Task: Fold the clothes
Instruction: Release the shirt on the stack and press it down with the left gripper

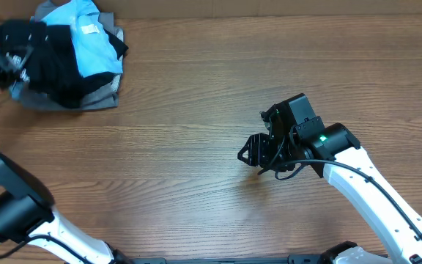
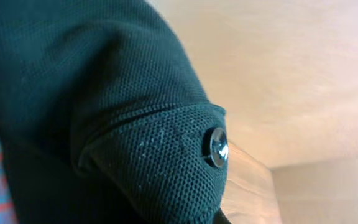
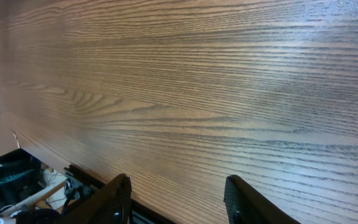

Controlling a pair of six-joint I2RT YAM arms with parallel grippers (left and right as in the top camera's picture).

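Lifting the black shirt (image 1: 58, 67) clear at the far-left corner is advised, left gripper (image 1: 11, 60) hold hidden by cloth, right gripper (image 3: 178, 186) spread empty.

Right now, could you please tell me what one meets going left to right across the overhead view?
left pincer → black T-shirt → a stretch of table → right pincer

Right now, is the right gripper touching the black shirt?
Apart. The overhead view shows the right gripper over the table, with wide bare wood between it and the black shirt.
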